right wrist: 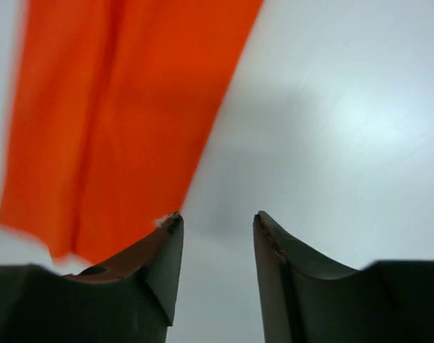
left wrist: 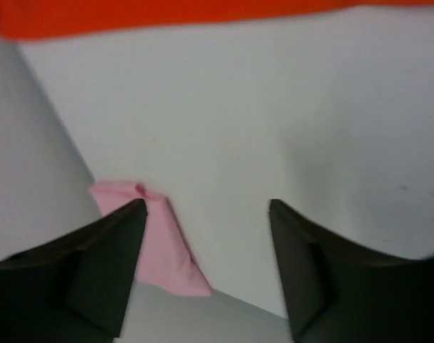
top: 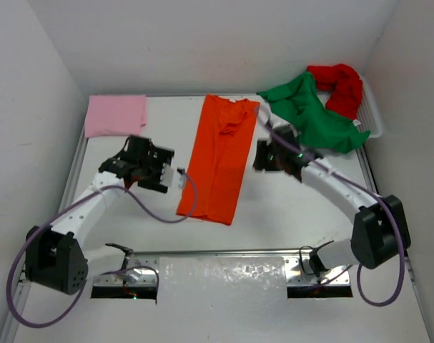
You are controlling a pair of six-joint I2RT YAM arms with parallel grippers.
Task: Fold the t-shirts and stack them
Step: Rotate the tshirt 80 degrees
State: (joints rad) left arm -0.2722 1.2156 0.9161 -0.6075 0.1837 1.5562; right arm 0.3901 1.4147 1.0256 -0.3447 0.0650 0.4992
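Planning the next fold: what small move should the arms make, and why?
Probably move the left gripper and right gripper to the near corners of the orange shirt: it lies as a long strip, and both stand open and empty beside it.

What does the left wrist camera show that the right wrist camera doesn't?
Only the left wrist view: the pink shirt, lying beyond the open left fingers. Only the right wrist view: the open right fingers and a long stretch of the orange shirt with a lengthwise crease. Both share: the orange shirt, the white table, and nothing held between the fingers.
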